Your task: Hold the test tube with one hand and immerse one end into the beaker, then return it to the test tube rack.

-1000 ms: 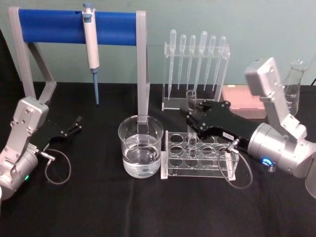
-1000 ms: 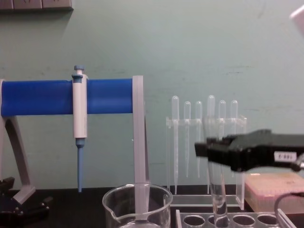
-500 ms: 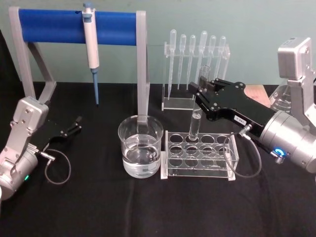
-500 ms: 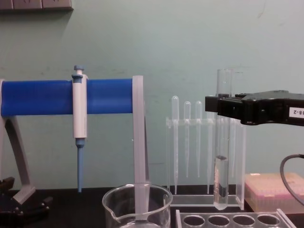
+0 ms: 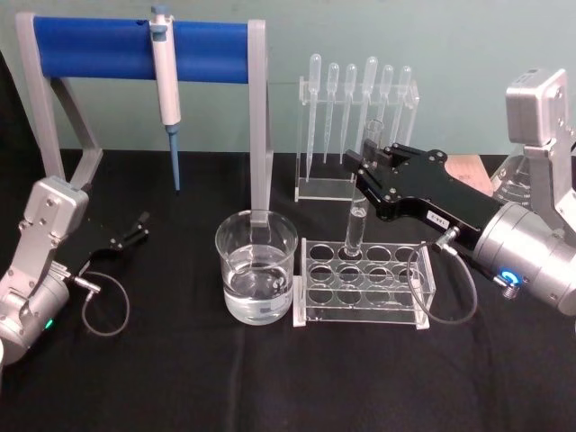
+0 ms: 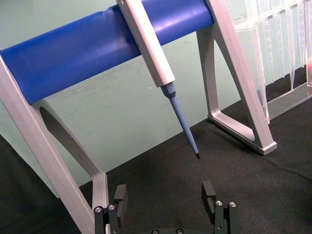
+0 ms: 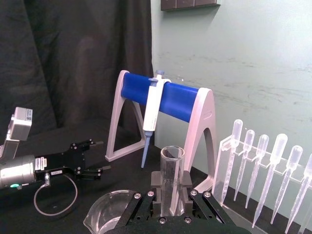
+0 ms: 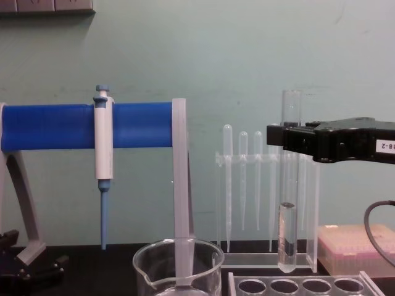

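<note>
In the chest view the bottom edge cut off the lower beaker and most of the test tube rack, and the black fingers of the right gripper hid a band of the test tube near its upper end. That claw was closed on the tube, holding it upright with its open mouth above the fingers and its rounded bottom just over a back-row hole of the rack, clear of the top plate. The tube was clear glass, with a faint line across its lower part; whether that marked liquid could not be told. The beaker, partly filled with clear liquid, stood just beside the rack on the robot's left. The left gripper was held above the black cloth well off to the left, its fingers spread and empty. Behind stood a blue-barred stand with a pipettor hanging from it, and a clear holder of pipettes.
</note>
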Controlling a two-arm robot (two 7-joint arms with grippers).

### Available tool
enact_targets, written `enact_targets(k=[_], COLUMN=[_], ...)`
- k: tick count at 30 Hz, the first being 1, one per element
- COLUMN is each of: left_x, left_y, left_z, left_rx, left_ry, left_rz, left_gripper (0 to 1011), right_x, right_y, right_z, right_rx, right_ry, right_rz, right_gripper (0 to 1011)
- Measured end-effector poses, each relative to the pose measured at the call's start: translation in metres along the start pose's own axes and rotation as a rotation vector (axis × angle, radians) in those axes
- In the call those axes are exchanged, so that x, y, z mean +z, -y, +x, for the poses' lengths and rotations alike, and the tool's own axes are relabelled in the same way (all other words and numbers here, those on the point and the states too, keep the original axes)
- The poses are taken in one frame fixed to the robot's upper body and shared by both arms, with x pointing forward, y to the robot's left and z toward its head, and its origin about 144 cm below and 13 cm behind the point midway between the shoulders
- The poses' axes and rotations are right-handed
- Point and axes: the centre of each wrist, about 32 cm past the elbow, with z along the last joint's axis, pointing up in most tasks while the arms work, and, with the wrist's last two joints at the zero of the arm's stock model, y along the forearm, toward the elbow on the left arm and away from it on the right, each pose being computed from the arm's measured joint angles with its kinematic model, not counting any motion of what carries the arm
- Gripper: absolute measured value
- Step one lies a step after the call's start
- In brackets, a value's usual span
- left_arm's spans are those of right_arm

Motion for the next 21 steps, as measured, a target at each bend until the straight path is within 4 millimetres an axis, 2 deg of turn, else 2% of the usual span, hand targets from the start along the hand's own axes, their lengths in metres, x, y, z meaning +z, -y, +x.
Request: enact_targets(k=[21], left_x=[0.0000], left_y=[0.0000], left_z=[0.0000], left_rx=[0.000], left_ry=[0.000], left_rz=[0.000], left_gripper=[1000], right_x=[0.0000], right_y=[0.0000], right_z=[0.0000], right_rx=[0.000], right_ry=[0.001], right_rz=[-0.001], right_gripper=[234])
